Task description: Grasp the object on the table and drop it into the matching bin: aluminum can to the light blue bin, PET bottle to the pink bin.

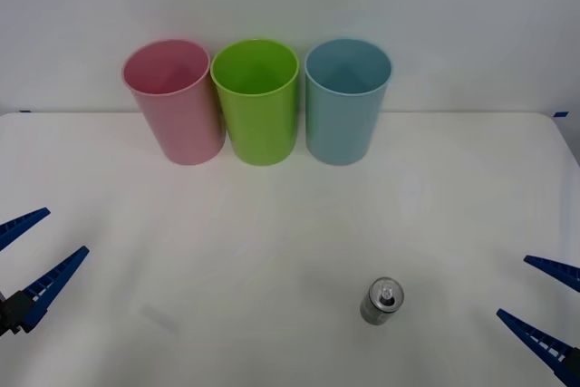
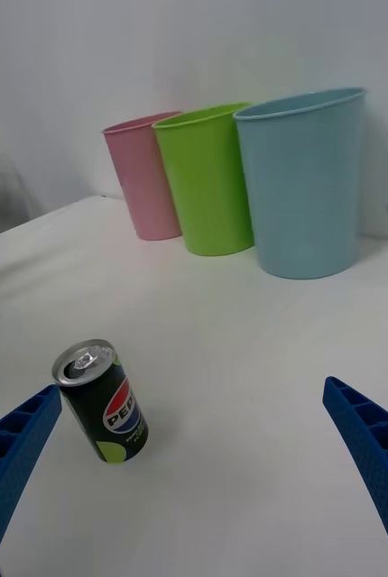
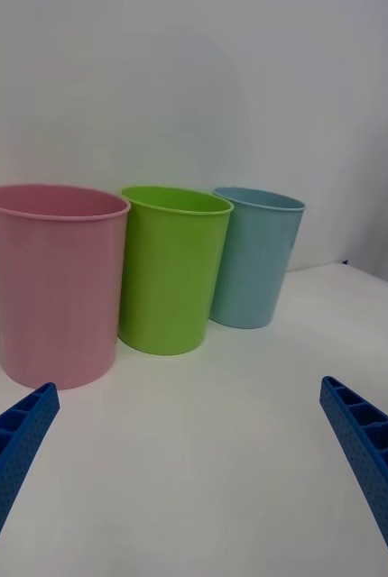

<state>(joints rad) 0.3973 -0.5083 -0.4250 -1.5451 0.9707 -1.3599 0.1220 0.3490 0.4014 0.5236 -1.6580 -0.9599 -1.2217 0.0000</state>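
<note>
Upright, aluminum can (image 1: 381, 302) stands near right claw (image 1: 544, 306) (spread wide).

Pink bin (image 1: 172, 101), lime green bin (image 1: 257, 101), light blue bin (image 1: 344, 101), white table (image 1: 272, 224), silver-topped dark-labelled can (image 1: 381, 302).

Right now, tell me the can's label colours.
The can has a black label with a red, white and blue logo and yellow-green marks, clearest in the right wrist view.

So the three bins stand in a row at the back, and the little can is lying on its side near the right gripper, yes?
Not quite. The can stands upright, silver top up, as the right wrist view shows. The rest holds: the pink bin, green bin and blue bin stand in a row at the back, and the can is nearer the right gripper.
</note>
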